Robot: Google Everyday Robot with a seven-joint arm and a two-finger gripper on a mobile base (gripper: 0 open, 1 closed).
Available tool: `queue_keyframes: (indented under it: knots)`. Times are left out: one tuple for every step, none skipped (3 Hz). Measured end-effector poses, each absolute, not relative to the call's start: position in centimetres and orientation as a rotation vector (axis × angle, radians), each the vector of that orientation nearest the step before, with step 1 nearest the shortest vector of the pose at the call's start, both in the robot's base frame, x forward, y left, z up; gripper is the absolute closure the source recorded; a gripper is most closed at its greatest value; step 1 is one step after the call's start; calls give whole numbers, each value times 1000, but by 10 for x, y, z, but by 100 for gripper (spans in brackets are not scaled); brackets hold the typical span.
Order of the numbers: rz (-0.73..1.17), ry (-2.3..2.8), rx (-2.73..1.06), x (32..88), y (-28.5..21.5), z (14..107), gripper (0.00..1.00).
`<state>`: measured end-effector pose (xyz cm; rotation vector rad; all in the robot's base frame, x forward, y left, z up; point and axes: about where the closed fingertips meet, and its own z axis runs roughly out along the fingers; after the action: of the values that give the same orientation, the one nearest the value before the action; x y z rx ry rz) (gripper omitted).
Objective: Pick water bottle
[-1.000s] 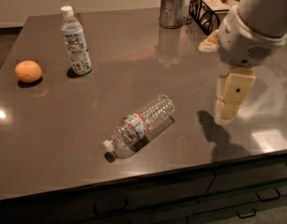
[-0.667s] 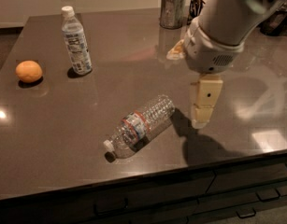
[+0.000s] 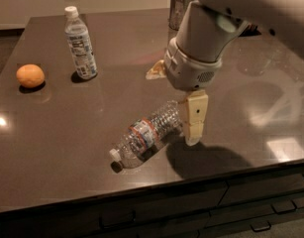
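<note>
The water bottle (image 3: 147, 135) is clear and ribbed, with a red-edged blue-and-white label band. It lies on its side near the table's front edge, white cap pointing front left. My gripper (image 3: 177, 112) hangs from the white wrist just above the bottle's base end and is open and empty. One tan finger (image 3: 195, 118) points down right next to the bottle's base. The other finger (image 3: 155, 72) sticks out behind the wrist.
A smoother bottle with a large white label (image 3: 80, 43) stands upright at the back left. An orange (image 3: 30, 76) lies at the left edge. A metal can (image 3: 179, 8) stands at the back. The dark table (image 3: 67, 148) ends just in front of the bottle, above drawers.
My arm has swung left and forward from the table's right side to the lying bottle's base end. The bottle and the other objects have not moved.
</note>
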<state>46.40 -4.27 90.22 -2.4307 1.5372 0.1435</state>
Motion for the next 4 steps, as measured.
queue_keyframes:
  knots:
    - [185, 1428, -2518, 458, -29, 889, 0]
    - [219, 1342, -2586, 453, -20, 878, 0]
    - [238, 1288, -2626, 449, -15, 871, 18]
    - [250, 1250, -2643, 446, -12, 867, 43]
